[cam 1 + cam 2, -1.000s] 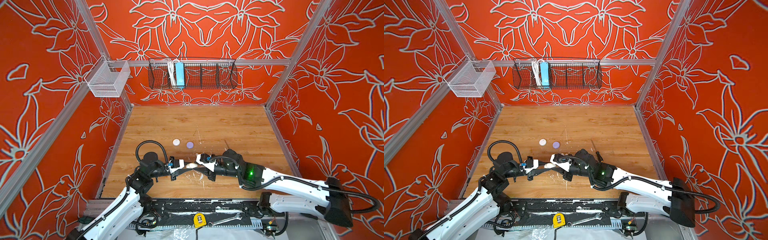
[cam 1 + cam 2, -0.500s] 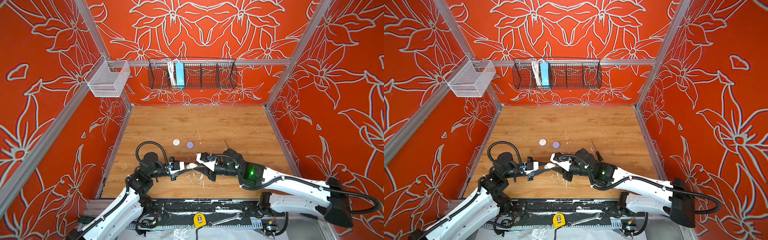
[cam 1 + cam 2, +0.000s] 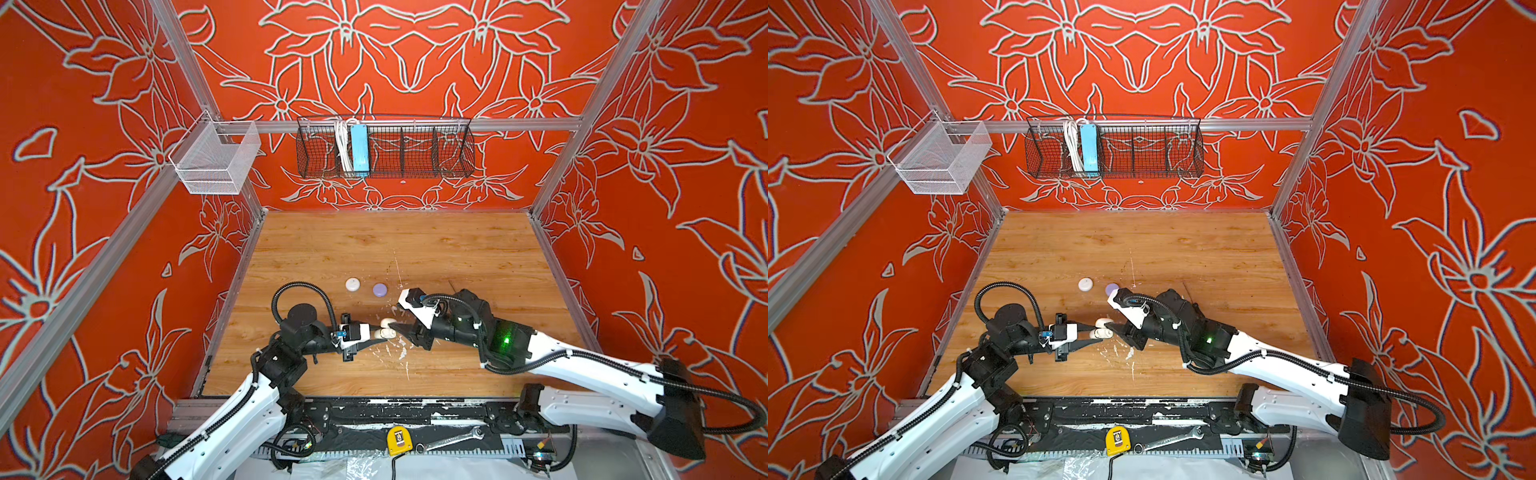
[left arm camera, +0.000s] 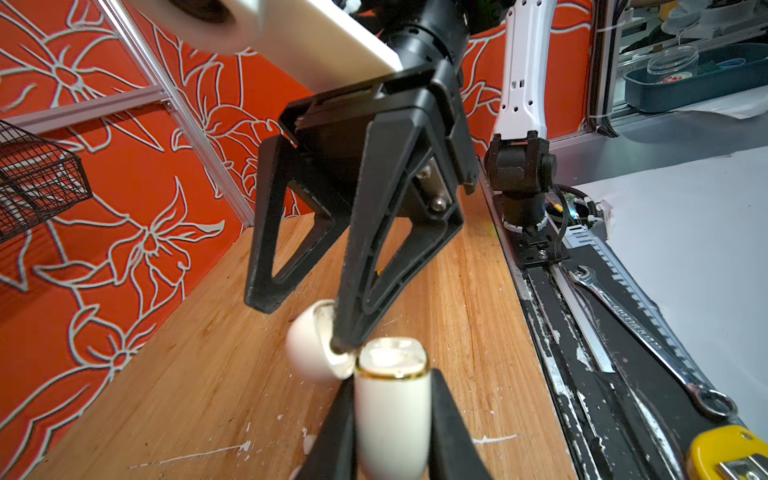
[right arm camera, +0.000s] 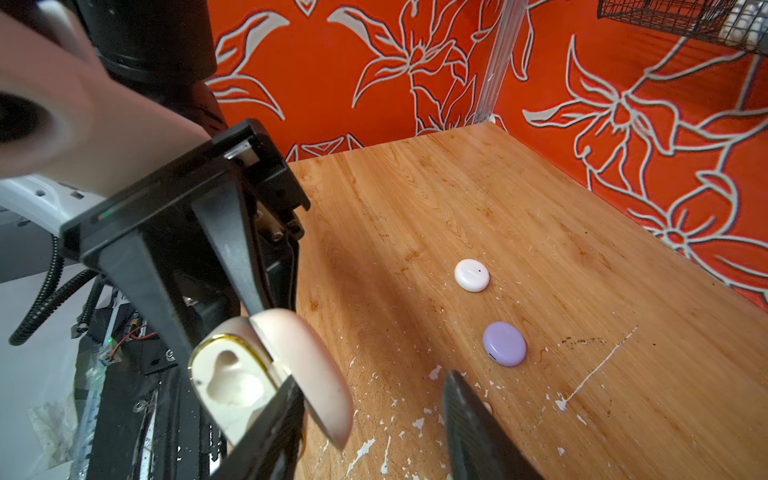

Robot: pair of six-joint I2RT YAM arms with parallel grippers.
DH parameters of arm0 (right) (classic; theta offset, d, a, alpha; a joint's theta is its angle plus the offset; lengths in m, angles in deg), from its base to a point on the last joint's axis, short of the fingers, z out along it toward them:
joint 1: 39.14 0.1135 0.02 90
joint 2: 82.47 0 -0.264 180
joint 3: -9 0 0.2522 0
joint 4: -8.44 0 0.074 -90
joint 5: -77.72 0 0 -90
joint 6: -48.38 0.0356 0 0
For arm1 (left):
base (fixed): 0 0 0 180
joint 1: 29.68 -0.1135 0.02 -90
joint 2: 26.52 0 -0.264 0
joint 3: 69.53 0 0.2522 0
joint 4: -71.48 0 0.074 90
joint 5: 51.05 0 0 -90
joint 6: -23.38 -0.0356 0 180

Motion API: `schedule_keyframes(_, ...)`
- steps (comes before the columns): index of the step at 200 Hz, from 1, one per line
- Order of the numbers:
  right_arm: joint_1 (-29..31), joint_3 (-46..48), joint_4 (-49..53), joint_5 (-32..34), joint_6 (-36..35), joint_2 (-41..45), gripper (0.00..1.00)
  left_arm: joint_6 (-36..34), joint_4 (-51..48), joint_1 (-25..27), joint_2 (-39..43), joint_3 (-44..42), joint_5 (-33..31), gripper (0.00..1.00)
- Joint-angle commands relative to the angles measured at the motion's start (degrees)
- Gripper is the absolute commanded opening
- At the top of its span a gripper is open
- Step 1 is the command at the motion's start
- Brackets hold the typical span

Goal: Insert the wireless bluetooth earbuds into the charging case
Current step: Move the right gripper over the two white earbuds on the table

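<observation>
Legible text: none | wrench (image 3: pixel 453 438), bottom centre in both top views: embossed lettering on shaft, seen by left wrist camera, too blurred to read | yellow tape measure (image 3: pixel 399 440) beside it: markings unreadable

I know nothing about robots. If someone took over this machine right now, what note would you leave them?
Left tool: shut on the cream case.
Right tool: open, one finger tip inside the raised lid, near the hinge.
White round case and lavender round case: closed, lying apart on the table.
Done: cream case is open; the well in view looks empty.
Left: find the earbuds, none visible in any view, and seat them.
</observation>
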Motion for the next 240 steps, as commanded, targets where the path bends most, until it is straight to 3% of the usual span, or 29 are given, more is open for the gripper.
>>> schedule_keyframes(1, -1.37, -1.10, -2.50, 7.47, 0.96, 1.03, 0.56, 0.62, 0.51, 1.02, -0.21, 1.35, 5.86, 0.00)
schedule_keyframes(30, -1.37, -1.23, -2.37, 8.63, 1.77, 1.39, 0.59, 7.51, 5.10, 0.32, -2.88, 1.07, 3.72, 0.00)
schedule_keyframes(69, -2.14, -2.43, -0.74, 12.93, 5.14, 2.07, 0.67, 21.02, 19.79, -4.81, -11.68, -0.73, 9.95, 0.00)
schedule_keyframes(175, -6.05, -1.93, 7.72, 22.92, 14.10, 5.37, 0.76, 32.61, 30.68, -10.29, -17.96, -4.66, 9.44, 0.00)
schedule_keyframes(198, -8.20, -1.85, 11.00, 23.67, 17.28, 2.25, 0.78, 35.70, 35.07, -12.09, -19.17, -6.32, 9.25, 0.00)
schedule_keyframes(240, -12.54, -6.52, 15.92, 14.72, 22.93, -14.45, 0.69, 41.85, 44.76, -18.22, -23.64, -9.44, 9.35, 0.00)
